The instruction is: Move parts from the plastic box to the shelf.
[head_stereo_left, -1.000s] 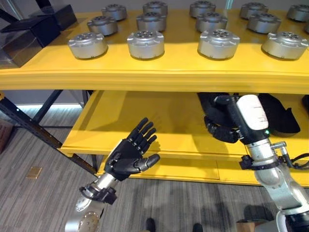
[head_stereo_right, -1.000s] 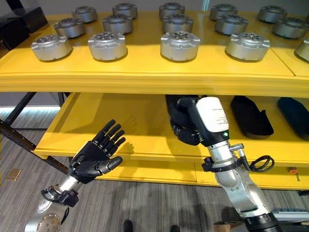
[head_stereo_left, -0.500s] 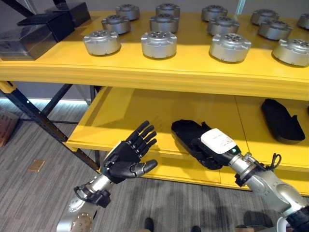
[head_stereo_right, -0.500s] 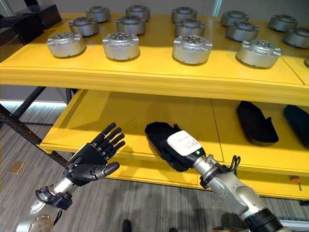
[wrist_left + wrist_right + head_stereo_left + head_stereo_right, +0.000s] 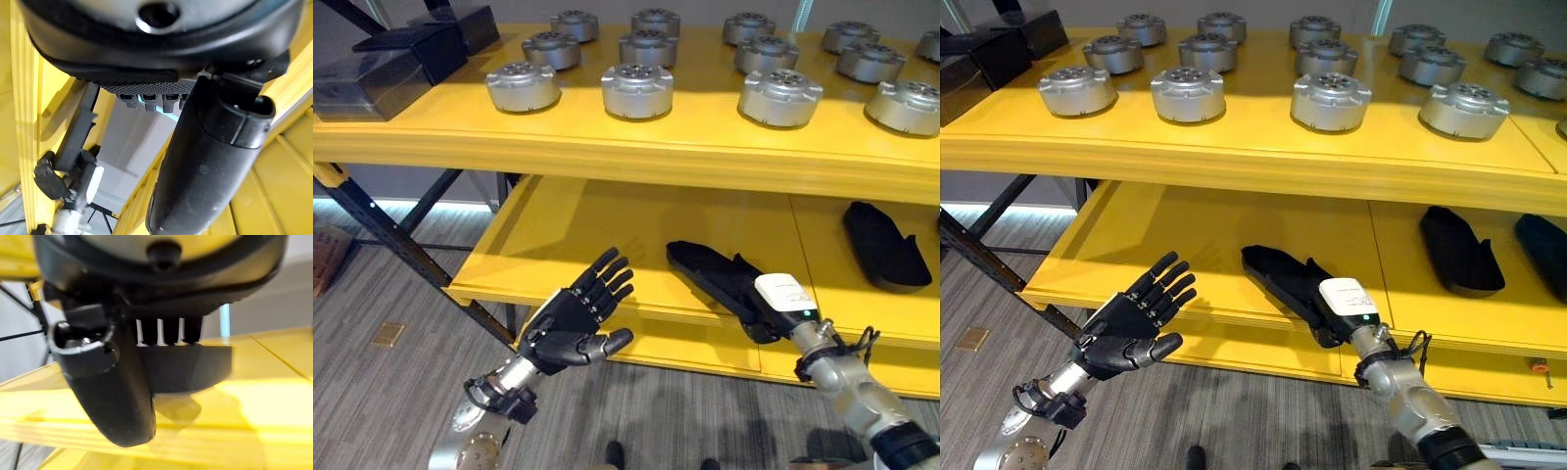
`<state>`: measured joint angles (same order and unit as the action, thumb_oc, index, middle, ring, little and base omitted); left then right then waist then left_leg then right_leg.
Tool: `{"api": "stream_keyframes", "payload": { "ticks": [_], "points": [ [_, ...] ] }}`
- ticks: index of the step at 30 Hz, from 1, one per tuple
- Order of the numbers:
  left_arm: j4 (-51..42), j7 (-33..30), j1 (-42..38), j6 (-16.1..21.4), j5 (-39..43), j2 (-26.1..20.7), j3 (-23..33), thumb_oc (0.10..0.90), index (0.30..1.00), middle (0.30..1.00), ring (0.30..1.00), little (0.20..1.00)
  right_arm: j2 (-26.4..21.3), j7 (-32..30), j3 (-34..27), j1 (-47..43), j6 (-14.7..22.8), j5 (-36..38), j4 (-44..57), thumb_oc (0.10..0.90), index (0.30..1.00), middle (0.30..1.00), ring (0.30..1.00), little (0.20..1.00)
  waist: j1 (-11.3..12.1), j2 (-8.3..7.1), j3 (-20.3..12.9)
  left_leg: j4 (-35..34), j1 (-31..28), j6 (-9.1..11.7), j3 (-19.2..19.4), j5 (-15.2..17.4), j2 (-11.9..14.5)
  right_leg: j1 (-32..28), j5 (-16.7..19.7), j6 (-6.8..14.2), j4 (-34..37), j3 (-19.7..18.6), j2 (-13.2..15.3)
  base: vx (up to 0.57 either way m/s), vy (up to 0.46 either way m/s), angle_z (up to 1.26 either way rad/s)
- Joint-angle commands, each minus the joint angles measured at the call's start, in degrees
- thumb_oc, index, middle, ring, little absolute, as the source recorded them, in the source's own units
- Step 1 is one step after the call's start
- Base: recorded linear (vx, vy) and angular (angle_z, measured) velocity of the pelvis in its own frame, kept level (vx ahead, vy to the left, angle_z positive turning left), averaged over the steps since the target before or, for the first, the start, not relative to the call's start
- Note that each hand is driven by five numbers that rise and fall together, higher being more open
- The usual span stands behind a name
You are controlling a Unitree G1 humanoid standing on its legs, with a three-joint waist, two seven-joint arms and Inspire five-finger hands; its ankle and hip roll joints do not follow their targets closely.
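A workshop storeroom: yellow shelf (image 5: 636,147) bearing machined metal parts (image 5: 637,89)

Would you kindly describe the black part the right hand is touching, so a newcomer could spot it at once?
Start at the yellow shelf, whose top level carries round silver parts. On the lower level lie flat black parts; the one meant is held above it, furthest left, near the front edge. It alone has the right hand on it.

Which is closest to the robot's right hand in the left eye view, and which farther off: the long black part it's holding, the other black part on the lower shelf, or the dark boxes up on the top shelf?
From the right hand:
1. Long black part: at the hand, lower shelf middle.
2. Other black part: lower shelf, far right.
3. Dark boxes: top shelf's left end, farthest.
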<state>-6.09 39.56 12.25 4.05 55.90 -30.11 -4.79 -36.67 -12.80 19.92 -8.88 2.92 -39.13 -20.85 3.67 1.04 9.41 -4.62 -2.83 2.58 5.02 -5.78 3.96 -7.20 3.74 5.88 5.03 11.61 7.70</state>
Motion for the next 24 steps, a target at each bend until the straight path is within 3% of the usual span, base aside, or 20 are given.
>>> {"api": "stream_keyframes", "payload": {
  "ticks": [1, 8, 15, 19, 24],
  "points": [
    [-4.1, 4.2, -6.2, 2.1, 2.2, -0.5, 0.3, 0.9, 1.0, 1.0, 1.0, 1.0, -3.1, -5.5, 0.7, -11.8, -2.3, 3.4, 0.1, 0.4, 0.3, 0.3, 0.3, 0.3, 1.4, -0.59, -0.9, 1.5, -0.7, -0.8, 0.4, 5.9, 0.3, 3.4, -2.0, 0.0, -2.5, -1.6, 0.1, -0.21, -0.023, -0.01],
    [-3.6, 2.7, -13.1, 2.7, 4.3, -1.1, -1.8, 0.9, 1.0, 1.0, 1.0, 1.0, -3.4, -7.0, 4.2, -27.1, -5.1, 7.3, -9.9, 0.4, 0.3, 0.3, 0.3, 0.3, 2.1, 2.32, 4.8, 3.1, 5.0, -0.6, -1.1, 5.1, -0.4, 8.7, -2.4, -1.0, -4.5, -1.9, 0.1, -0.17, -0.022, 0.02],
    [-4.6, 2.2, -13.3, 1.8, 4.6, -0.6, -2.5, 0.9, 1.0, 1.0, 1.0, 1.0, -2.6, -9.9, 4.2, -30.7, -8.1, 11.9, -15.9, 0.4, 0.3, 0.3, 0.3, 0.3, 2.7, 3.62, 6.2, 3.1, 5.7, -0.5, -1.5, 4.5, -0.7, 9.4, -2.2, -1.3, -4.9, -1.4, 0.4, -0.01, -0.003, 0.0],
    [-5.4, 2.1, -12.8, 0.9, 4.6, -0.2, -2.6, 0.9, 1.0, 1.0, 1.0, 1.0, -0.5, -11.9, 1.4, -31.9, -9.9, 19.4, -18.8, 0.4, 0.3, 0.3, 0.3, 0.3, 3.1, 4.37, 6.5, 2.9, 5.5, -0.4, -1.7, 4.4, -0.9, 9.3, -2.3, -1.5, -5.1, -1.1, 0.7, 0.02, 0.001, 0.01],
    [-5.9, 1.8, -12.4, 0.0, 4.3, 0.6, -2.7, 0.9, 1.0, 1.0, 1.0, 1.0, 0.8, -14.3, -1.6, -32.5, -11.4, 22.0, -20.6, 0.4, 0.3, 0.3, 0.3, 0.3, 3.2, 4.96, 6.4, 2.9, 4.9, -0.3, -1.8, 4.5, -1.0, 9.0, -2.5, -1.7, -5.6, -0.9, 0.9, 0.06, 0.008, 0.06]
  ]
}}
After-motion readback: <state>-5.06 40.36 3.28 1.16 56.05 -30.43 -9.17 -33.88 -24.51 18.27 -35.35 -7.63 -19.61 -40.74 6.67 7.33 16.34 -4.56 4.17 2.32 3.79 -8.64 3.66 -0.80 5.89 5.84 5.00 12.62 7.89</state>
